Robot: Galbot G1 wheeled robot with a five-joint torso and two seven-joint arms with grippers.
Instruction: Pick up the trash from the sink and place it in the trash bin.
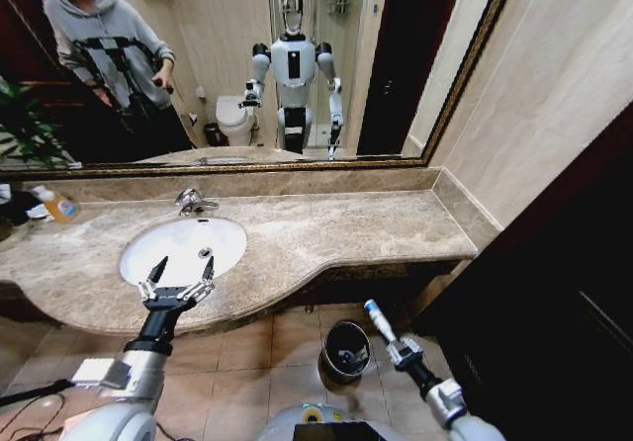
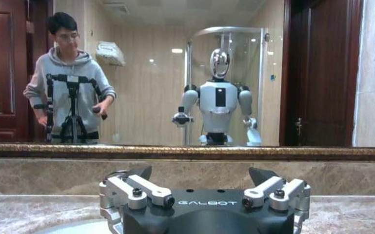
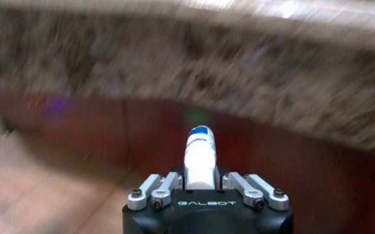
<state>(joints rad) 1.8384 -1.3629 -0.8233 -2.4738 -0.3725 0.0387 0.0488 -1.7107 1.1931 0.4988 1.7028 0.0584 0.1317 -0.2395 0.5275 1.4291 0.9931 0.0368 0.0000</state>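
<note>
A: What is hidden or hard to read?

B: The right wrist view is smeared behind the held bottle; only a brown-grey band of countertop edge, dark cabinet below and some floor can be made out there. The trash bin (image 1: 345,350) is in full view, but its inside is too dark to read. The sink (image 1: 183,249) bowl is seen in the head view as plain white with a drain spot; nothing else can be told in it. Its near rim is partly covered by the left gripper (image 1: 176,283).

A: Grippers?

B: Left gripper fingers are spread wide, nothing between them, held over the near rim of the sink. In the left wrist view the same gripper (image 2: 204,183) is seen wide, facing the mirror (image 2: 187,73). The right gripper (image 1: 394,343) is clamped on a small white blue-capped bottle (image 1: 377,317), held low, right of the trash bin and below counter level. In the right wrist view the bottle (image 3: 199,157) is seen upright between the fingers.

A: Surface, room?

B: Beige-brown marble countertop (image 1: 336,228) runs right of the sink; a chrome faucet (image 1: 193,201) sits behind it. An orange-labelled bottle (image 1: 57,205) is at the far left of the sink. Tiled floor lies under the bin.
</note>
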